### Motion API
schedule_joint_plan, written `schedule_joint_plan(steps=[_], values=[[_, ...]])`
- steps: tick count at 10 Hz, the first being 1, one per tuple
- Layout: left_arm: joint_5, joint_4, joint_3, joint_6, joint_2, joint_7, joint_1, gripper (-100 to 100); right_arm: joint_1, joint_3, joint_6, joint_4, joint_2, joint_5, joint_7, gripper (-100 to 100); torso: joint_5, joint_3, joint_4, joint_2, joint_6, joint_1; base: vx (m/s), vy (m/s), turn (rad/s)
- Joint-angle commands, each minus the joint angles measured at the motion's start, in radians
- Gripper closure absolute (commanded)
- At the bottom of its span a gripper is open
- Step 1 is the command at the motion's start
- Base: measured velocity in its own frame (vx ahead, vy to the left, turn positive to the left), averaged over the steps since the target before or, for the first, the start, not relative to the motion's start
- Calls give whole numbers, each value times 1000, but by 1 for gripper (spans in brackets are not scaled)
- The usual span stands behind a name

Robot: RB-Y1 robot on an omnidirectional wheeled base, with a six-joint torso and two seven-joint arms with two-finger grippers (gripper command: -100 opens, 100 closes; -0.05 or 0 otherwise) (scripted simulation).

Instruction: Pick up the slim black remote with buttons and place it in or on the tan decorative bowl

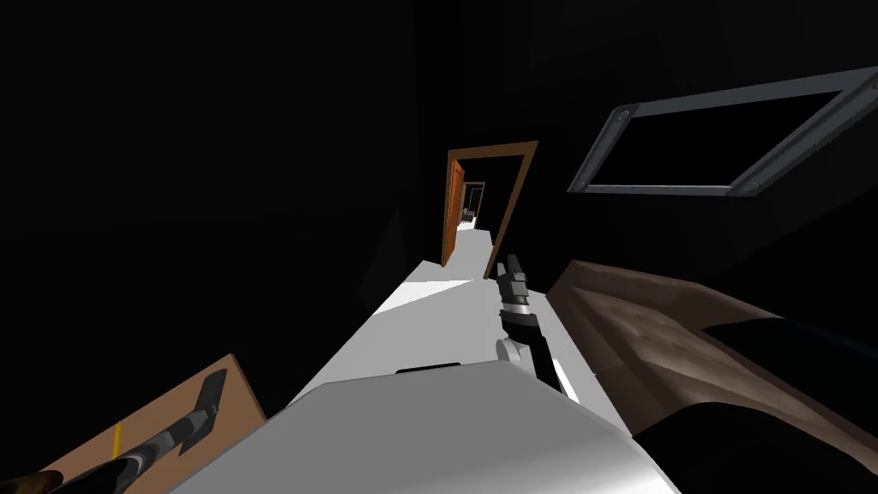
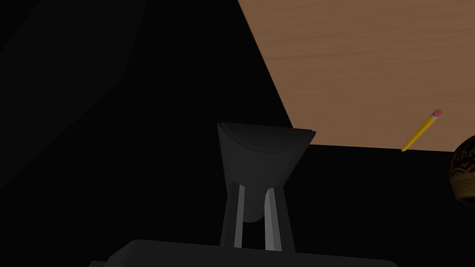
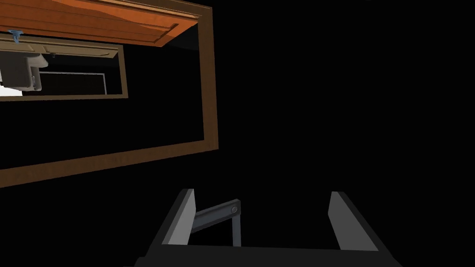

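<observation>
Left claw (image 2: 254, 189) clenched on black remote (image 2: 264, 148) at worktop (image 2: 371, 69) edge, likely for carry toward bowl (image 2: 464, 171) beside pencil (image 2: 420, 131); right claw (image 3: 263, 192) released, idle.

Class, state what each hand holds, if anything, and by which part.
The left hand grips the black remote by one end; the right hand is open and empty.

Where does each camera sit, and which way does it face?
Head view: head-mounted, steeply down-forward at a brown-framed doorway; left gripper and right gripper show.
Left wrist view: left hand, facing a brown wooden table; left gripper shut on the slim black remote.
Right wrist view: right hand, facing that doorway; right gripper open.
Head and left wrist views share the yellow pencil.
</observation>
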Motion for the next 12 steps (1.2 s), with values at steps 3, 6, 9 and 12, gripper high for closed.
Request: schedule_joint_plan(steps=[3,6,9,12], values=[[-109,40,-22,-88,27,66,-51,100,0,0,0,0,0,0,0,0,1,1,0,2,3,1,101,-2,153],[-195,67,-39,-154,45,111,-91,100,0,0,0,0,0,0,0,0,1,0,0,1,3,1,116,8,191],[-283,94,-56,-215,62,158,-131,100,0,0,0,0,0,0,0,0,1,1,0,2,3,0,104,-7,145],[-374,121,-73,-280,78,206,-172,100,0,0,0,0,0,0,0,0,1,1,0,2,3,1,110,4,179]])
